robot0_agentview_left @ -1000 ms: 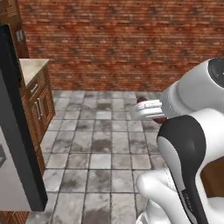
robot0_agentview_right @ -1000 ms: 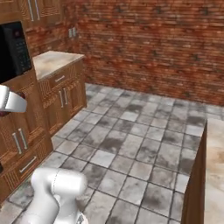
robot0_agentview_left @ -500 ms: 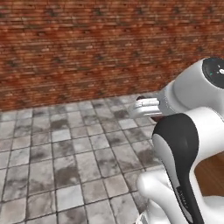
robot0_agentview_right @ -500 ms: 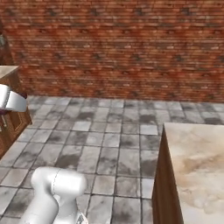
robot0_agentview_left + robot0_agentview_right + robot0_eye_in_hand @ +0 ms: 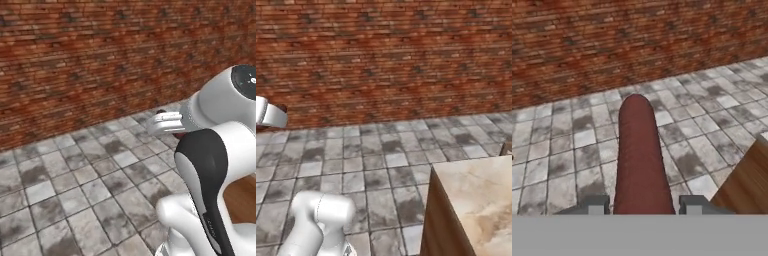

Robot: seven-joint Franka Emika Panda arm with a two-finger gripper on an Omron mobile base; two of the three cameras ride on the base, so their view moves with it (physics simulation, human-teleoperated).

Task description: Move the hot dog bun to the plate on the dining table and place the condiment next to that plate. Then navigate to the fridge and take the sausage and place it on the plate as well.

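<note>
Sausage [image 5: 639,160] in transit, clamped between the claw [image 5: 643,205] fingers above the tiled floor [image 5: 562,150].
You are carrying it toward the worktop [image 5: 476,200]; a jolt while driving risks it slipping out.

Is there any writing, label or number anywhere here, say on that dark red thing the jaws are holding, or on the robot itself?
Readable text: none.
The sausage clamped between the jaws is plain, no label.
Faint marks on the arm's dark joint cap: too small and blurred to read.
The brick wall, floor tiles and dining table carry no signs.
</note>
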